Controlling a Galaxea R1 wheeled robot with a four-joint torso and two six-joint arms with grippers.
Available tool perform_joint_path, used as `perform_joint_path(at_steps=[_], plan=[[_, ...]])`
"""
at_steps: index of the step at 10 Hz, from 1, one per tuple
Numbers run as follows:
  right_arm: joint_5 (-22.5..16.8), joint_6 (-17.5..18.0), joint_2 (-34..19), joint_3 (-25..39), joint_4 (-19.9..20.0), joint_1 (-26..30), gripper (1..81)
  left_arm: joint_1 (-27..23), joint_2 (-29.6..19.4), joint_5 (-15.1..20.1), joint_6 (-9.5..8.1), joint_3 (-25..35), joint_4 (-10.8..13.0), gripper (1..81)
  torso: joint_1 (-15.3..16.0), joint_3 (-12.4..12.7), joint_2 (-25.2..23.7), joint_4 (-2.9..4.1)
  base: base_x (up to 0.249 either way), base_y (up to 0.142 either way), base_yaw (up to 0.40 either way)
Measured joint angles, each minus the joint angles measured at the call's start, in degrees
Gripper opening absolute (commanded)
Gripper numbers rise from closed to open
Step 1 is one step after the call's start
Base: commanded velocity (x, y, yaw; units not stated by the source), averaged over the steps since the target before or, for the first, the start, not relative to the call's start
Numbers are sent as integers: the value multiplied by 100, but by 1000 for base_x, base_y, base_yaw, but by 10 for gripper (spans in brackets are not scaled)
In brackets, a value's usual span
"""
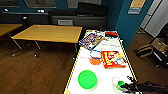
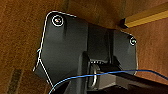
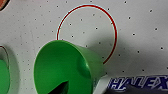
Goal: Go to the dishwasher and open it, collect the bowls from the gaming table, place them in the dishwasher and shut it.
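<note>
My right gripper [image 1: 123,86] reaches in low across the tabletop [image 1: 105,75], jaws gripping the small green bowl [image 3: 67,68], tipped sideways; left jaws: cannot tell.

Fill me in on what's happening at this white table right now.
The robot stands at the gaming table, a long white top with a yellow-and-black striped edge. Its right pincer is at the small green bowl near the table's near right corner; the right wrist view shows that bowl tilted, with a dark fingertip at its rim. The wide green bowl and the orange bowl sit on the tabletop, untouched, beside two board-game boxes.
</note>
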Motion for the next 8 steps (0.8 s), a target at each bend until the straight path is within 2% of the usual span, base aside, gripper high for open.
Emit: perform_joint_path(at_steps=[6, 8], plan=[[4, 83, -93, 24, 44, -15, 10, 0, 0, 4, 0, 0, 0, 811, 0, 0, 0, 0, 0, 0, 0], [-2, 83, -223, 317, 44, 24, 10, -2, 0, 6, 0, 0, 0, 811, 0, 0, 0, 0, 0, 0, 0]])
